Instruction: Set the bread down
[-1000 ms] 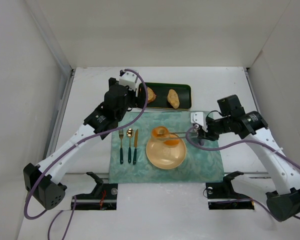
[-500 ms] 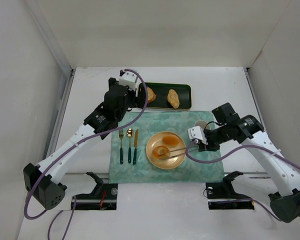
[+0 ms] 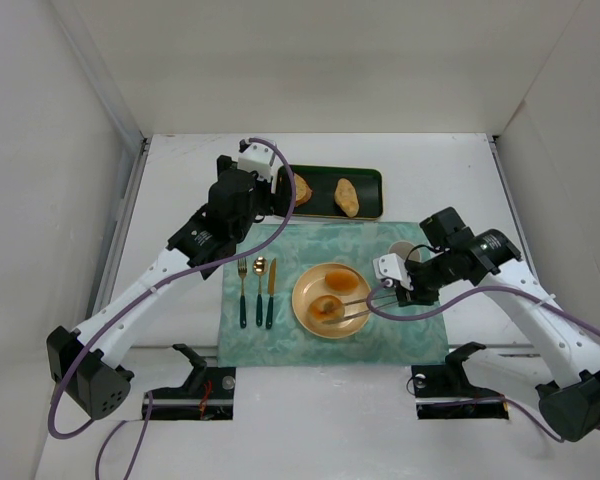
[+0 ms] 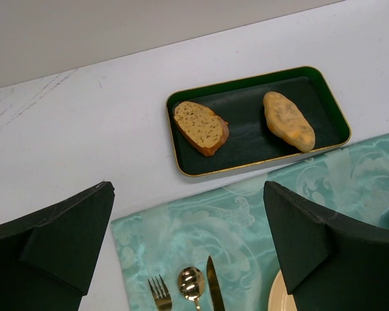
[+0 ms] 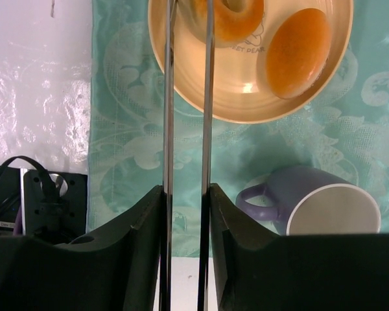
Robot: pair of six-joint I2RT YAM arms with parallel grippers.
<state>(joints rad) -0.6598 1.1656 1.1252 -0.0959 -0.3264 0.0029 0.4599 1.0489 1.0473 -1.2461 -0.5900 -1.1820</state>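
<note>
A golden-brown ring bagel [image 3: 326, 306] lies on the near part of a cream plate [image 3: 302, 285], and an orange-brown oval bun [image 3: 341, 280] lies behind it. My right gripper [image 3: 398, 288] is shut on metal tongs [image 3: 365, 304], whose arms reach left to the bagel. In the right wrist view the tongs [image 5: 168, 97] run up from my gripper [image 5: 187, 207] to the bagel [image 5: 236, 16] beside the bun [image 5: 297, 44]. The tong tips are cut off there. My left gripper [image 3: 278, 195] hovers open and empty near the tray, as its wrist view [image 4: 191, 236] shows.
A dark green tray [image 3: 370, 180] at the back holds a bread slice [image 4: 201, 126] and a pale long roll [image 4: 288, 120]. A fork [image 3: 242, 290], spoon [image 3: 259, 285] and knife [image 3: 271, 290] lie on the teal placemat [image 3: 410, 330]. A purple mug [image 5: 324, 204] stands right of the plate.
My right arm has carried the bagel in the tongs from above the plate's far left edge down onto the plate's near part. The left arm has not moved.
</note>
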